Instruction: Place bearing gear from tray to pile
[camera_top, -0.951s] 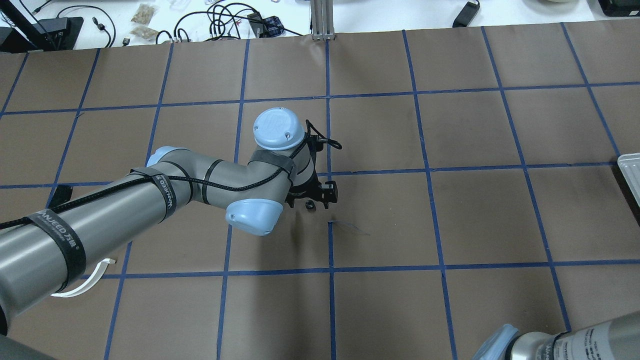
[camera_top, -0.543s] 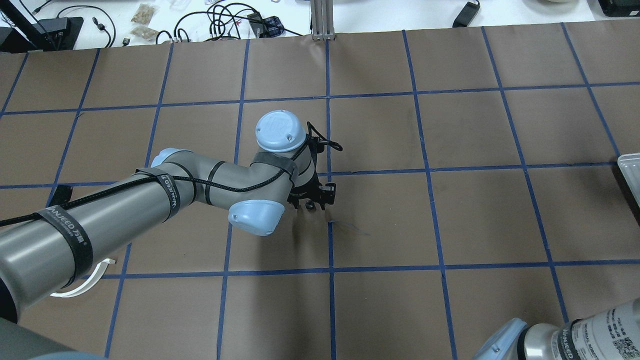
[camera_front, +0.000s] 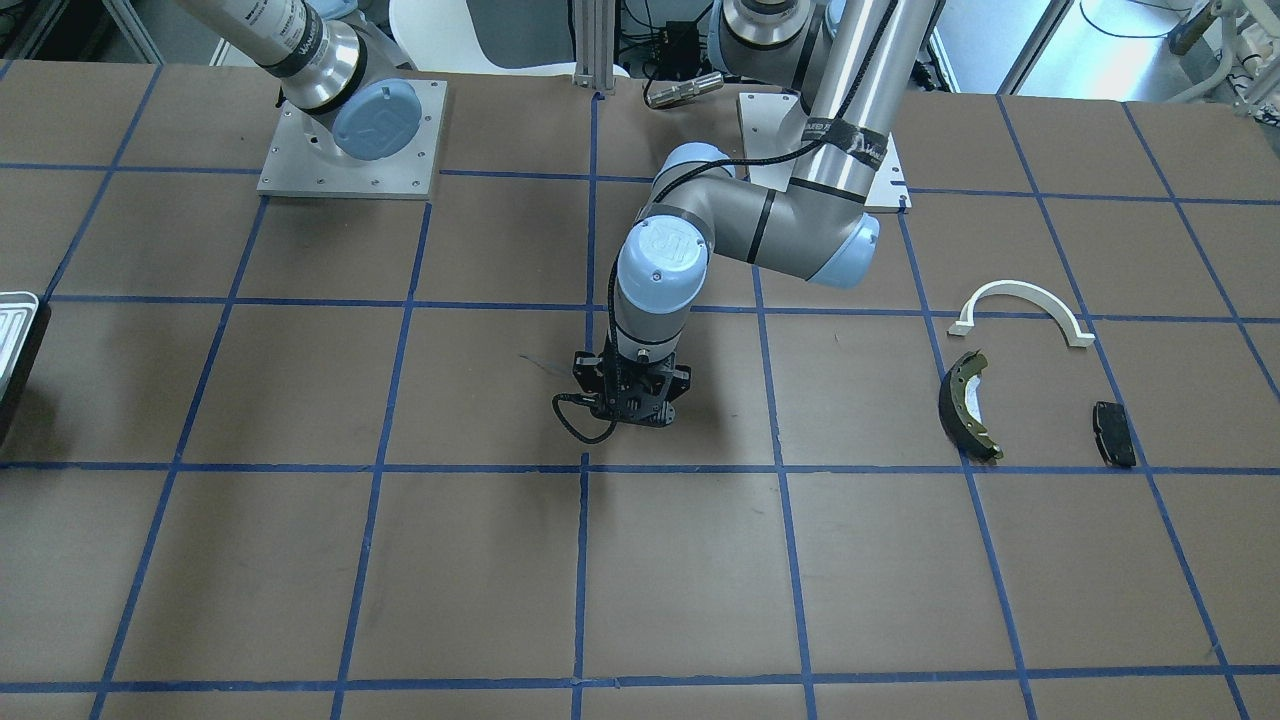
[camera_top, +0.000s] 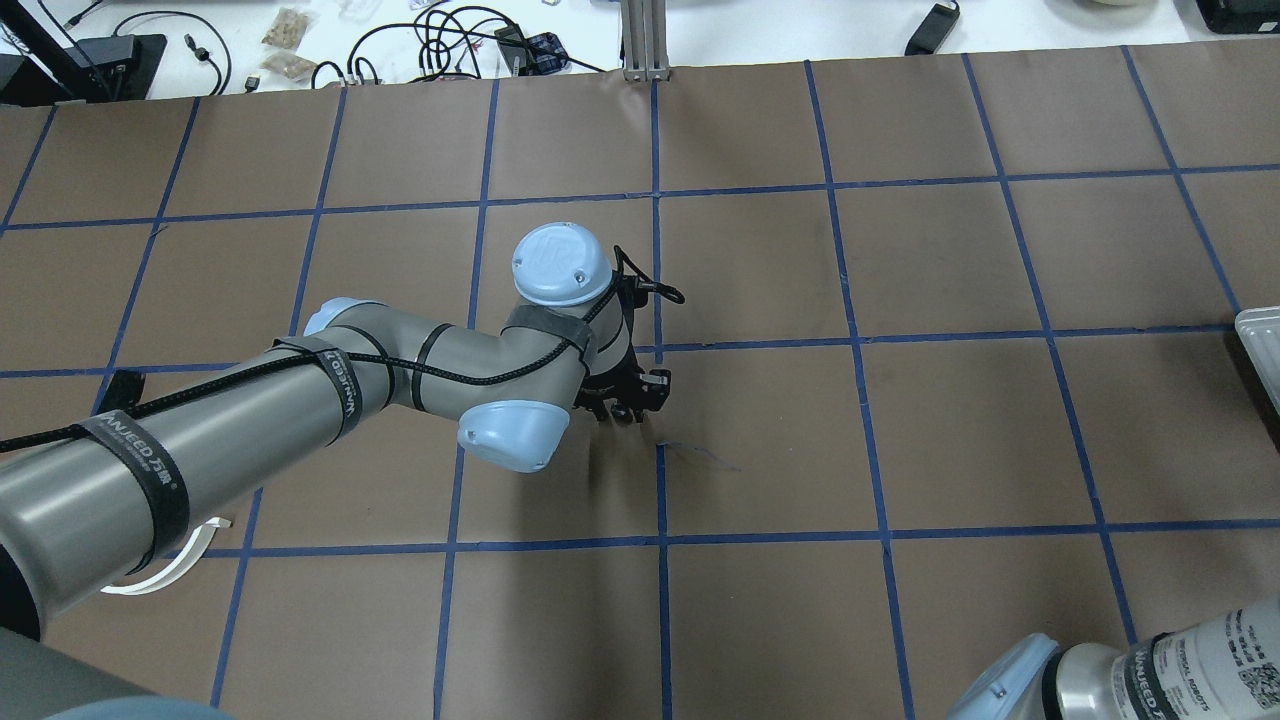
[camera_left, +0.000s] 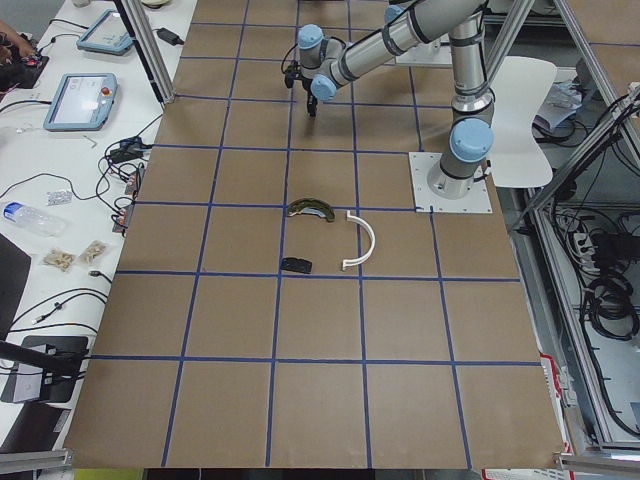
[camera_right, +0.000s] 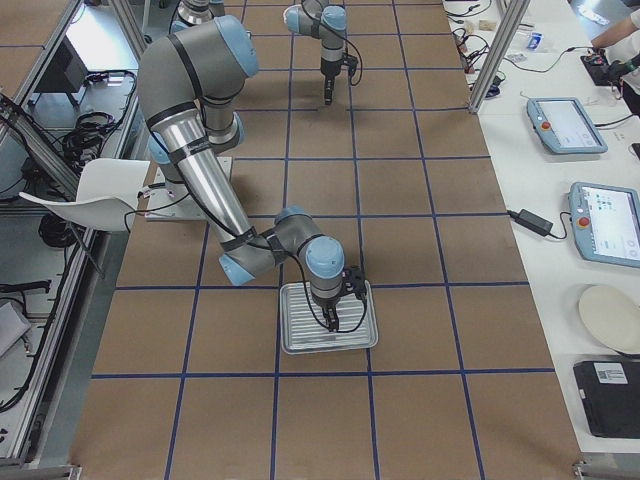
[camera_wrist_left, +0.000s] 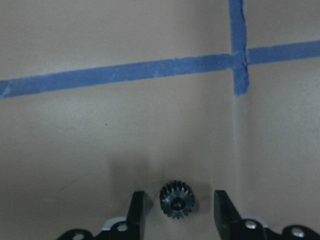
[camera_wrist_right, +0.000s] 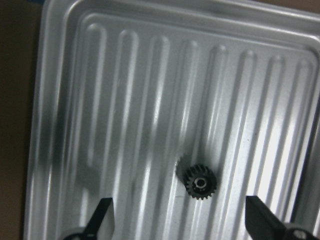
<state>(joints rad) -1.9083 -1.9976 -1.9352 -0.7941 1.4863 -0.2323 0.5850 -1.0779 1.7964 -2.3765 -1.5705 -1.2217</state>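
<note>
My left gripper (camera_wrist_left: 180, 210) is open low over the brown table, its fingers on either side of a small black bearing gear (camera_wrist_left: 177, 199) without touching it; it stands mid-table in the overhead view (camera_top: 625, 408). My right gripper (camera_wrist_right: 180, 220) is open above the ribbed silvery tray (camera_wrist_right: 125, 100), where a second black gear (camera_wrist_right: 199, 183) lies between its fingers. The tray (camera_right: 300, 340) shows under the near arm. The pile lies apart from both: white arch bracket (camera_front: 1020, 305), olive brake shoe (camera_front: 965, 405) and black pad (camera_front: 1113, 433).
Blue tape lines grid the brown table. The tray's edge (camera_top: 1262, 345) shows at the overhead view's right edge. The arch bracket (camera_top: 180, 560) is half hidden under my left arm. Cables and devices lie beyond the far table edge.
My left gripper has come down around the small gear on the table. My right arm has come further into the overhead view at the lower right.
</note>
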